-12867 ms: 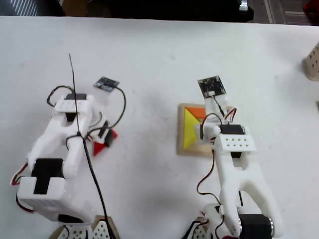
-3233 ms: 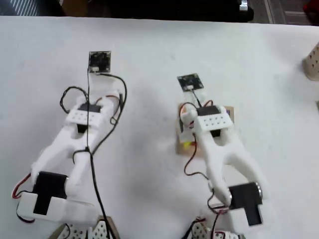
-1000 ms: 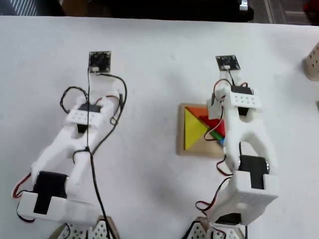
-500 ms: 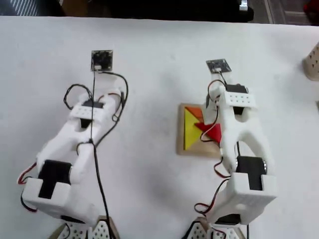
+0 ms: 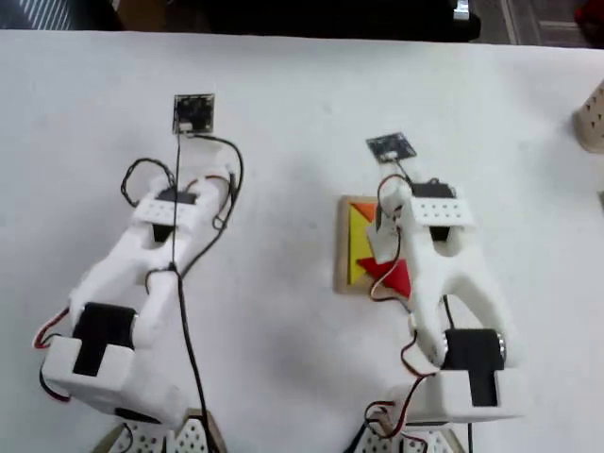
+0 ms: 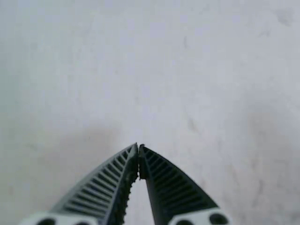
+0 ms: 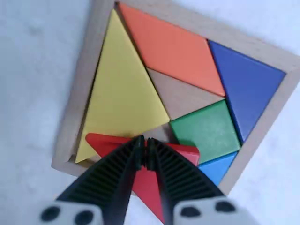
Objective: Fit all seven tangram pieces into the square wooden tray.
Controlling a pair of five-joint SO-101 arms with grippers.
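Red triangle [image 7: 148,183] under right gripper [image 7: 144,151]

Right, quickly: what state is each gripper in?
Left gripper: closed, empty.
Right gripper: closed, tips at the red triangle; grip cannot be told.

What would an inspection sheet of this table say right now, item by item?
Surface: white table, faintly smudged.
Job's things: wooden tray holds yellow triangle, orange piece, blue triangle, green square, light blue piece; middle gap bare; red triangle unseated, overhanging the rim.
Clutter: perforated beige object at the table's edge.
Grippers: left gripper shut over bare table; right gripper shut over the red triangle.
Cables: black cable along the left arm.
Surroundings: dark strip beyond the far edge.
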